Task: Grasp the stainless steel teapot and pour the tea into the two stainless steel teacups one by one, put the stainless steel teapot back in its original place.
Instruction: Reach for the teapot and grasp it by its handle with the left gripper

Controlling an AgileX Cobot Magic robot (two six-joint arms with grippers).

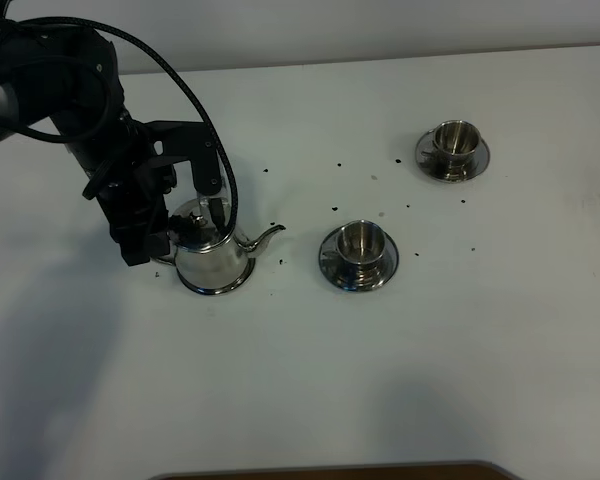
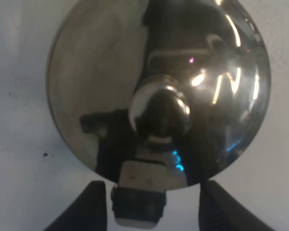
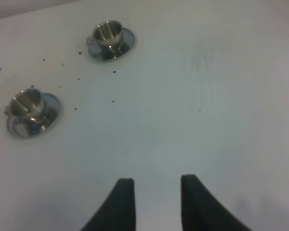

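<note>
- The left gripper [image 2: 151,193] hangs over the stainless steel teapot [image 1: 213,258], its two dark fingers [image 2: 94,207] spread apart on either side of the pot's handle [image 2: 138,198]. A clear gap shows on one side of the handle, and nothing is clamped.
- In the left wrist view the domed lid [image 2: 101,77] fills the frame, with its round knob [image 2: 159,113] at the centre mirroring the arm above.
- The teapot stands upright on the white table [image 1: 430,350], left of centre in the high view, and its thin curved spout [image 1: 270,235] points toward the cups.
- A bright steel rim [image 1: 217,290] flares under the pot's base. Whether it is a separate coaster cannot be told.
- The nearer teacup [image 1: 360,240] sits on its saucer [image 1: 328,262] just beyond the spout tip, apart from it.
- The farther teacup [image 1: 454,138] sits on its own saucer [image 1: 475,167], further back and to the right.
- Small black specks [image 1: 338,163] dot the table between pot and cups.
- The right gripper [image 3: 154,202] hovers over bare table with fingers parted and empty, and both cups lie well ahead of it.
</note>
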